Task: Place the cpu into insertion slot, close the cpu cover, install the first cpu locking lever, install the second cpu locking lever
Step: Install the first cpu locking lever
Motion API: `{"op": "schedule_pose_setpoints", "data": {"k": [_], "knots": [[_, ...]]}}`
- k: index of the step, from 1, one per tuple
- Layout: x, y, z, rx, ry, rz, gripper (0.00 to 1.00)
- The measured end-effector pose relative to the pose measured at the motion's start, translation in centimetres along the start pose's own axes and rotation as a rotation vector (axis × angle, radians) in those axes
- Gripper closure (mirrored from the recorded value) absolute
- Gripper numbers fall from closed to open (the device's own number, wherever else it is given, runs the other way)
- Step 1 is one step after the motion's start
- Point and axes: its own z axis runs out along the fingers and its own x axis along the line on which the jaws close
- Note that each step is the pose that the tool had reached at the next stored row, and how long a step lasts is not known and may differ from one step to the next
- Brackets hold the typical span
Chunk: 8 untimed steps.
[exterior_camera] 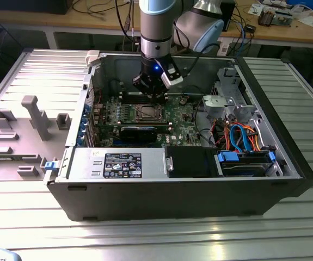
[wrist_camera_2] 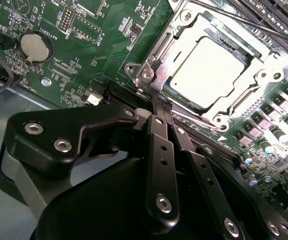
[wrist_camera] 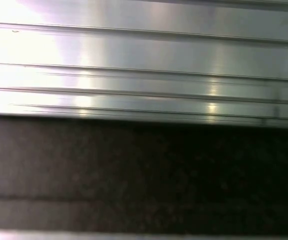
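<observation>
- One arm is at work inside the open computer case [exterior_camera: 287,163], its pincer [exterior_camera: 155,93] lowered over the green circuit board [exterior_camera: 178,117].
- Fingers [wrist_camera_2: 160,150] are pressed together into a narrow point, pinching nothing that I can see, with the tip at the near edge of the insertion slot [wrist_camera_2: 149,75], right by the socket's corner hinge.
- Just beyond the pincer tip the cpu [wrist_camera_2: 211,70] lies flat in the slot, its pale metal top showing through the window of the cpu cover [wrist_camera_2: 264,75], which looks folded down around it (so the chip and cover steps appear done).
- A thin lever rod [wrist_camera_2: 264,27] runs along the far side of the socket from the pincer; whether it is hooked home I cannot tell.
- To one side of the pincer sits a round coin battery [wrist_camera_2: 36,47], well apart from the socket.
- Risk, as I judge it: the closed tip is very near the frame, and a slight sideways slip could skate off the metal onto the small board parts beside it, or press the cover askew and strain the chip beneath.
- Outside, the case rests on a ribbed metal tabletop [exterior_camera: 145,228].
</observation>
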Motion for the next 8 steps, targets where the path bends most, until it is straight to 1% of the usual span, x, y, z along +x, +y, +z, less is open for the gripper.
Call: {"op": "schedule_pose_setpoints", "data": {"k": [8], "knots": [[-0.02,0.0,0.06,-0.0003,-0.0002,0.0,0.89]]}}
